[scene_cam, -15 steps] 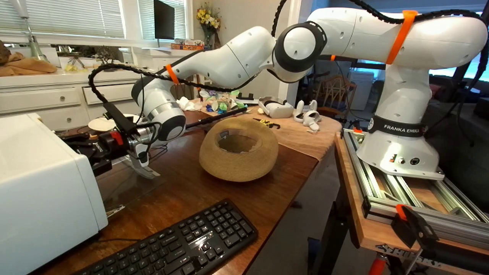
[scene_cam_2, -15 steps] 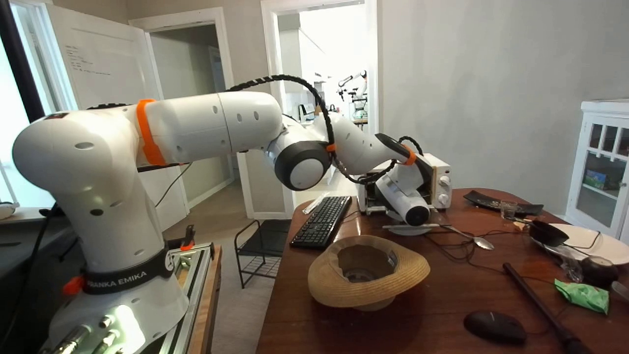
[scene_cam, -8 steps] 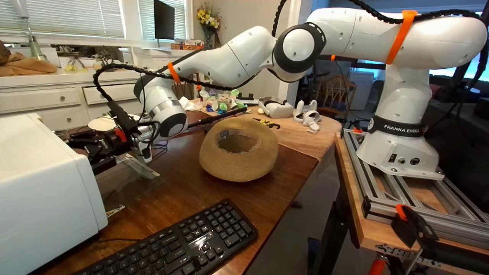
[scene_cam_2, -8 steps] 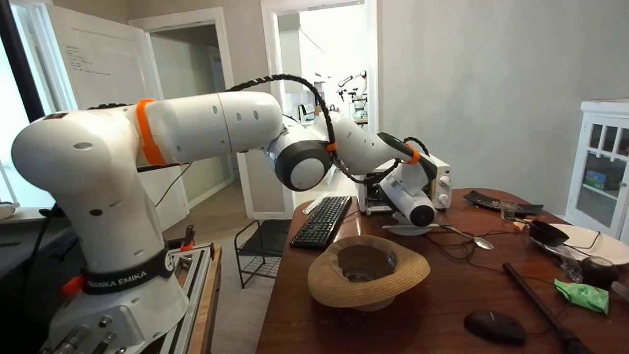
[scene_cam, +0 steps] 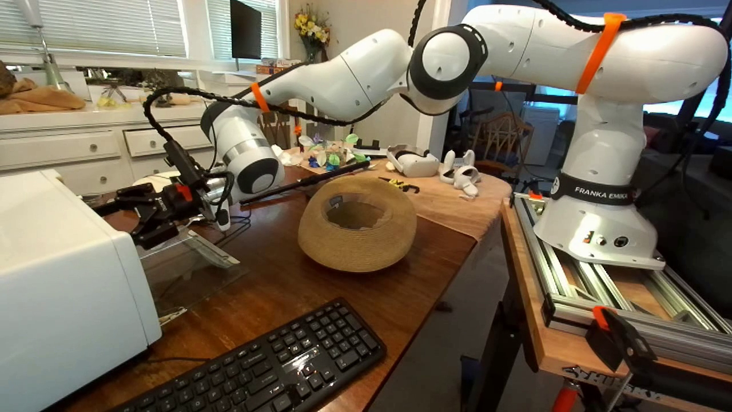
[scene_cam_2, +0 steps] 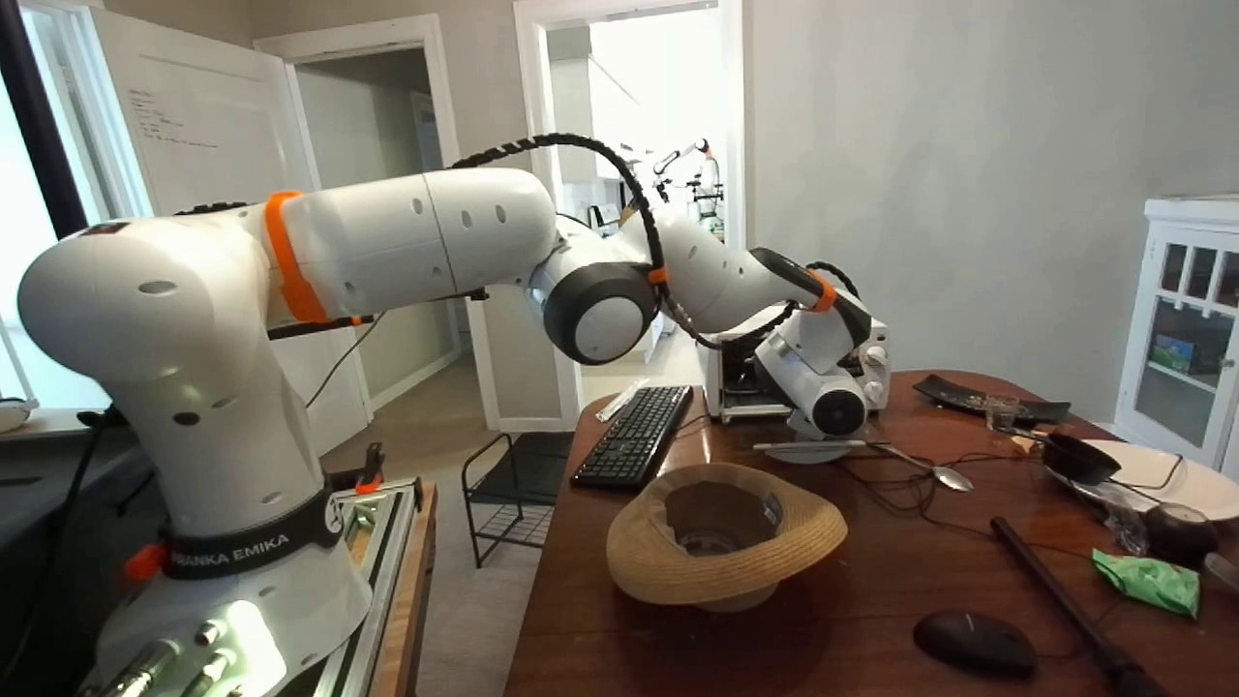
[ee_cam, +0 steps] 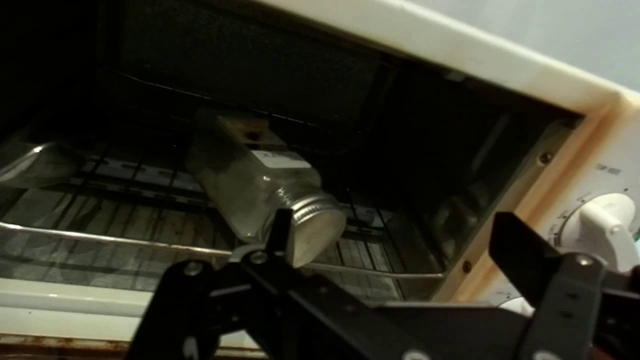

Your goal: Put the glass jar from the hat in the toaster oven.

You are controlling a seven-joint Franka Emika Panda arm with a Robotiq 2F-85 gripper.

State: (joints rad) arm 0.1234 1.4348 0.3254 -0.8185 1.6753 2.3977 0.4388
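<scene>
The tool (ee_cam: 394, 220) is spread wide at the mouth of the toaster oven (scene_cam: 68, 297); inside, the glass jar (ee_cam: 255, 185) lies on its side on the wire rack (ee_cam: 120, 240), lid (ee_cam: 320, 232) toward the front. On the tabletop (scene_cam: 271, 274), the straw hat (scene_cam: 357, 252) rests hollow upward near the edge facing the robot's base (scene_cam: 600, 214), and the black keyboard (scene_cam: 274, 366) lies along that edge.

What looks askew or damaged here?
The glass jar lies on its side in the toaster oven, lid toward the opening, not upright. Brown stains, possibly rust, mark the oven's front frame. The hat sits upside down on the table, hollow up, though that may be deliberate.
</scene>
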